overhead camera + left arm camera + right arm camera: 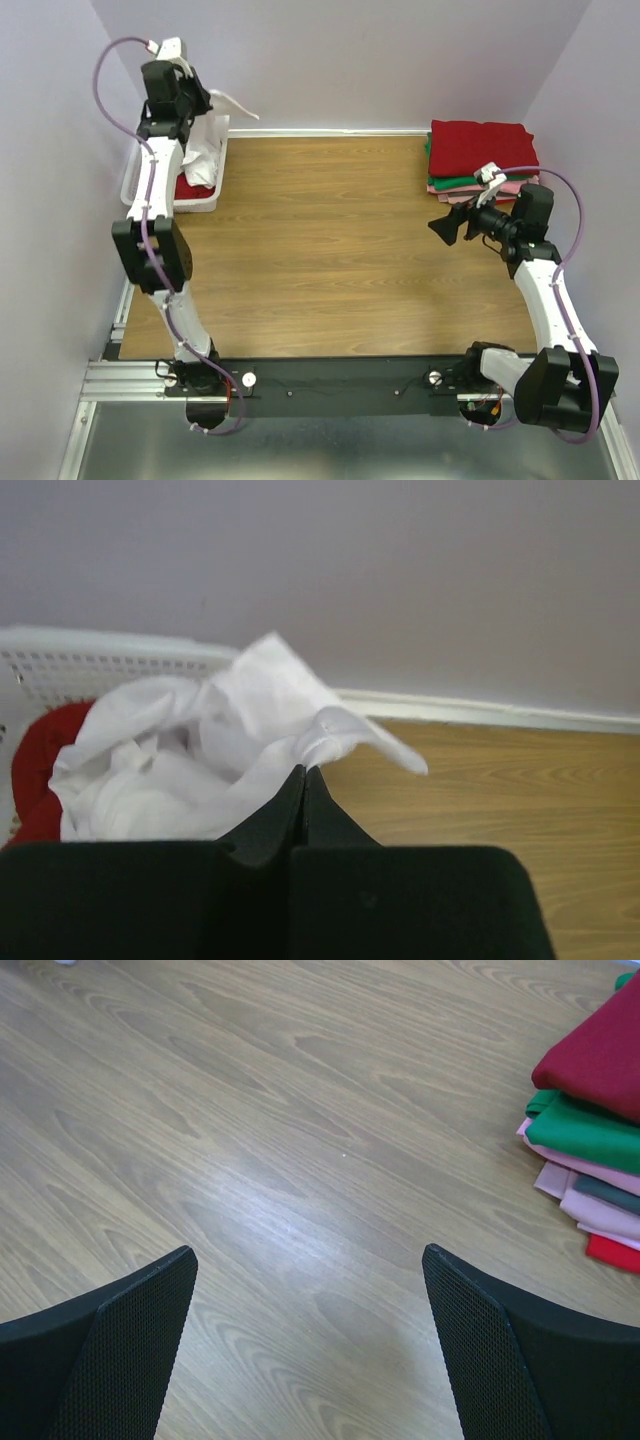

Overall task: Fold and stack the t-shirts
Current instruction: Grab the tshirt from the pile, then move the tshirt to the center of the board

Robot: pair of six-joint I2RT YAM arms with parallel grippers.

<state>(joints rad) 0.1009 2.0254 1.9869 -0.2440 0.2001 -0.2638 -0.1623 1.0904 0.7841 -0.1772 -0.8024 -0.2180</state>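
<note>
The right gripper (308, 1255) stands wide open above the bench (250, 1110). Its two black, mesh-textured fingers (120, 1350) rise from the lower corners of the view, with wood-grain surface showing between them. At the right edge, well apart from the gripper, lies a stack (590, 1150) of folded shirts, partly cut off by the frame. A dark red shirt (600, 1055) sits on top and a green shirt (585, 1130) under it. Below come pink layers (600, 1215) with a thin grey band (610, 1193) between them, and a bright red edge (612, 1252) at the bottom. A soft glare lies across the bench's middle.
</note>
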